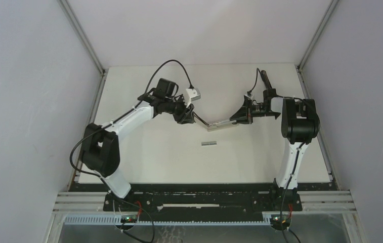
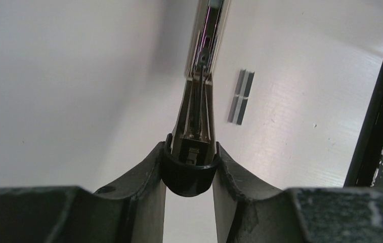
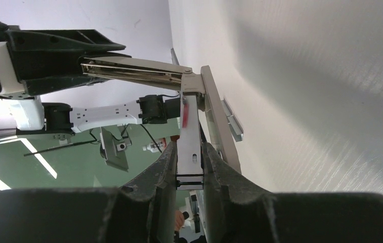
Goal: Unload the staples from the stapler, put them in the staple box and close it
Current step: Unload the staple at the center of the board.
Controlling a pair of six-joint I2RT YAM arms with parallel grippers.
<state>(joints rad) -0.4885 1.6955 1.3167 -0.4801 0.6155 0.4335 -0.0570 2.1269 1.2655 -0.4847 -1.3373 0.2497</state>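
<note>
There is one stapler (image 1: 218, 124), swung open. Two tools hold it, one at each end. The left tool (image 2: 189, 157) is closed on the stapler's black end. The right tool (image 3: 189, 162) is closed on its other arm. One little grey row of staples (image 1: 210, 144) lies flat on the tabletop (image 1: 154, 162), near the stapler but not touching it.

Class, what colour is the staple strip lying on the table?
The staples are metallic grey; the left wrist view shows them best.
</note>
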